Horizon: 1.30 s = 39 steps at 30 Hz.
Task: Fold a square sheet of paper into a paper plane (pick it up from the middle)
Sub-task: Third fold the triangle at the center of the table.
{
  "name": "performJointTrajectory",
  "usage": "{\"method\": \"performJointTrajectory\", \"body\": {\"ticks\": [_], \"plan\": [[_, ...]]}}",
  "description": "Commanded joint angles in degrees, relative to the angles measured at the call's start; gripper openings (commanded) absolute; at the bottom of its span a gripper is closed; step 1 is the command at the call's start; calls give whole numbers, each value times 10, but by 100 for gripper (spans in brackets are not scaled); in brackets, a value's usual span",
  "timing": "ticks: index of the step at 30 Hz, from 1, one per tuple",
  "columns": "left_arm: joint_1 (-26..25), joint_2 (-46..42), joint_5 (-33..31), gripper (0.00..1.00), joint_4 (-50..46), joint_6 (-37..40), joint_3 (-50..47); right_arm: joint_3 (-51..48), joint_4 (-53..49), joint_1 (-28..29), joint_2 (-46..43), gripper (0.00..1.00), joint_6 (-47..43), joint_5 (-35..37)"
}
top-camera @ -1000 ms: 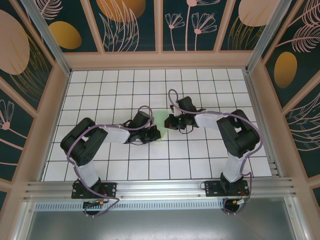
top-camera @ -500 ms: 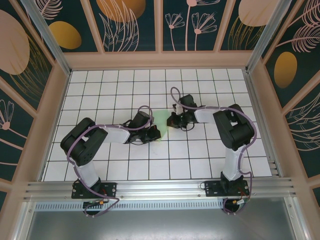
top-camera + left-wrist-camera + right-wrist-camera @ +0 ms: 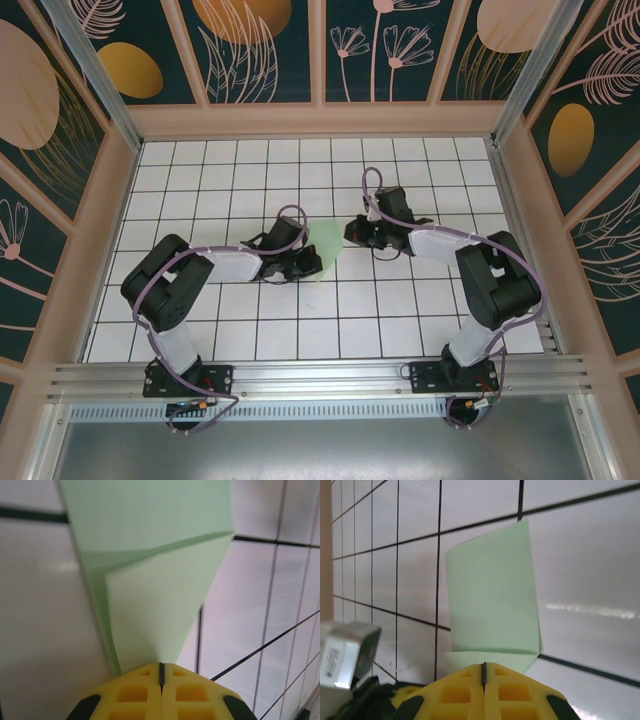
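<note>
The pale green sheet of paper [image 3: 326, 243] is only partly folded and lies mid-table between both arms. In the left wrist view the paper [image 3: 150, 580] narrows to a point that runs into the seam of my left gripper [image 3: 161, 666], which is shut on that tip. From above, the left gripper [image 3: 310, 266] sits at the paper's near-left corner. My right gripper [image 3: 352, 234] is shut just right of the paper. In the right wrist view the paper [image 3: 492, 595] lies flat ahead of the right gripper [image 3: 483, 666], a folded flap at its tips.
White grid-tiled table [image 3: 400, 320] inside a walled frame with patterned panels. The left arm's wrist housing [image 3: 345, 655] shows at the lower left of the right wrist view, close to the paper. Open tiles lie to the back and front.
My right gripper has drawn back to the right and slightly away from the paper, uncovering more of it. The left gripper has stayed at the paper's tip.
</note>
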Motion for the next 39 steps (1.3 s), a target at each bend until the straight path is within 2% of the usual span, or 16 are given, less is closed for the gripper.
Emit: {"method": "performJointTrajectory", "body": {"ticks": [1,13,39], "plan": [[0,-21,-33,6,-19,18,36,-39,23,16,-20,0,29,3],[2,36,-108,1,-83,47,66,-68,92,111,10,0,96,-1],[2,51,-108,0,-66,36,46,-51,65,174,75,0,93,-11]]}}
